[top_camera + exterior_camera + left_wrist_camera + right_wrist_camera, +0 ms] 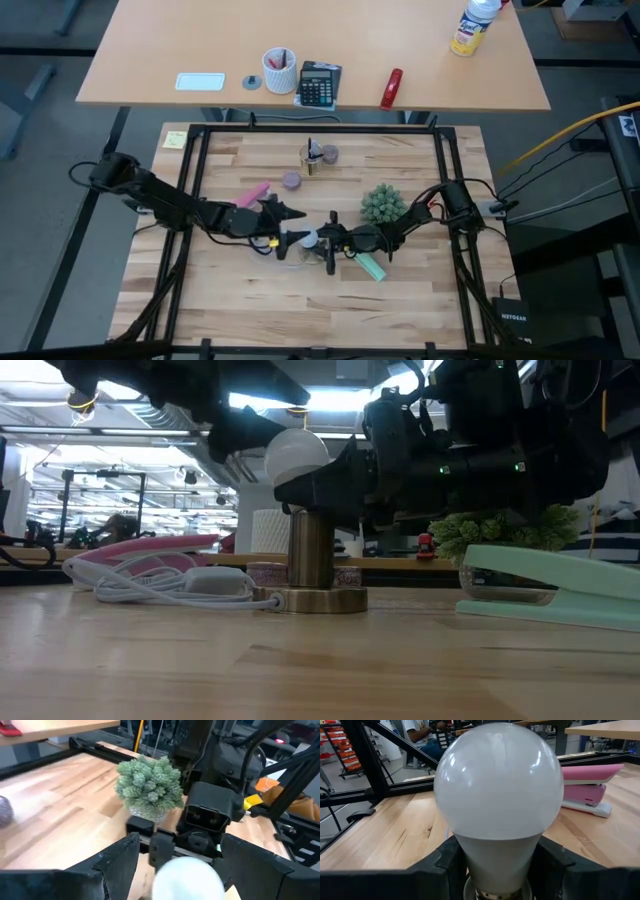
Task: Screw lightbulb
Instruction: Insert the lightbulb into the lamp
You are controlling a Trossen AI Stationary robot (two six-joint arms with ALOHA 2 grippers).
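You are looking down on a butcher-block table [220, 290] where both dark arms meet near the middle. The lightbulb [296, 457] — frosted white and round — sits on top of a brass lamp socket [312, 550], which stands upright on a round brass base [312, 600] on the wood.

Your right gripper [501, 865] reaches in from the right side of the table. Its two fingers [445, 867] press against the bulb's tapered neck on either side, just above the metal screw base, so it is pinching the lightbulb. In the right wrist view the bulb fills most of the picture.

Your left gripper [175, 865] comes from the left and faces the right one across the bulb. Its fingers [117, 862] are spread wide, one on each side of the white globe, and not touching it in the left wrist view.

A white cord [130, 582] with an inline switch lies coiled on the wood beside the brass base. A mint-green stapler [560, 595] rests near the socket on the right arm's side, and a pink stapler [253, 192] lies on the left arm's side. A small green succulent plant [383, 204] stands just behind the right gripper. Farther back on the table are two small purple rolls [291, 180] — and beyond the frame, a desk holds a calculator [319, 84].
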